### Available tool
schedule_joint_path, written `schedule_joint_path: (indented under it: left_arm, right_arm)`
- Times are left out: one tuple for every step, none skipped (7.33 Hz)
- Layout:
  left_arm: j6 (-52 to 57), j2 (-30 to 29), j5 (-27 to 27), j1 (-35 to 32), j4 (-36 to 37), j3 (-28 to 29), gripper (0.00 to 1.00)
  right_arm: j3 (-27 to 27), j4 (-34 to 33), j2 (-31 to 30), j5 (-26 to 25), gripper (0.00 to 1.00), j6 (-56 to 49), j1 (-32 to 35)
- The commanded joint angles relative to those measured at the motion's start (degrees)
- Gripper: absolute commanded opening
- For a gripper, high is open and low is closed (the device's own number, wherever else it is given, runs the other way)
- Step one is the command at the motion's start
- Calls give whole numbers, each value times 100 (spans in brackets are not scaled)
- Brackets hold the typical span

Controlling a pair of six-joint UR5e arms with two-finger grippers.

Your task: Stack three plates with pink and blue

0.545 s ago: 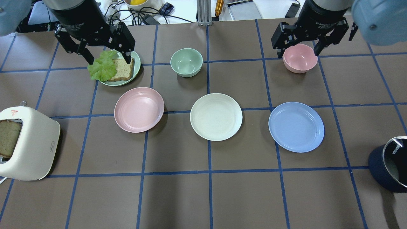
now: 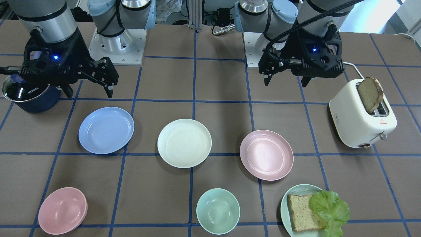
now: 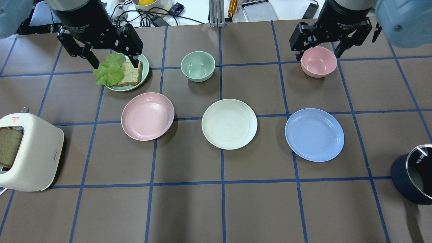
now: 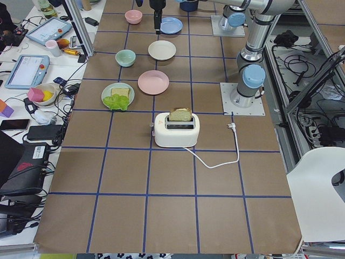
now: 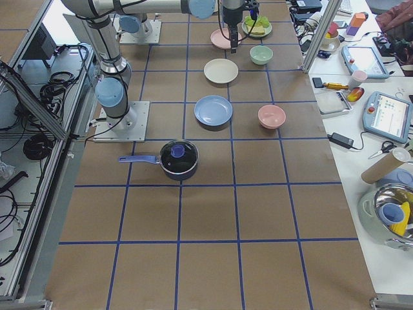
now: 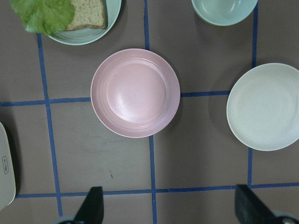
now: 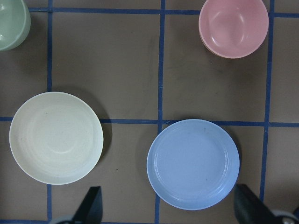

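Three round, shallow plates lie in a row on the brown table (image 3: 189, 202), none touching. The pink plate (image 3: 147, 116) is on the robot's left, the cream-white plate (image 3: 229, 124) in the middle, the light blue plate (image 3: 314, 134) on its right. Each has a raised rim and a dull look. The left gripper (image 3: 115, 64) and right gripper (image 3: 317, 55) hang high, fingers spread wide, holding nothing.
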Motion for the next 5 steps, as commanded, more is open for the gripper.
schedule_joint_path:
  left_arm:
    - [9, -2, -41, 0, -5, -9, 100]
    - [26, -20, 11, 9, -14, -27, 100]
    - [-8, -98, 11, 9, -14, -36, 100]
    - [17, -238, -41, 9, 3, -70, 100]
    - [18, -405, -42, 9, 117, -306, 100]
  right_arm:
    - [-34, 9, -11, -15, 100, -106, 7]
    - [-34, 9, 7, -23, 100, -98, -19]
    - [-43, 44, -2, -32, 100, -107, -10]
    - [-69, 36, 7, -32, 100, -98, -27]
    - [-69, 79, 7, -24, 100, -28, -19]
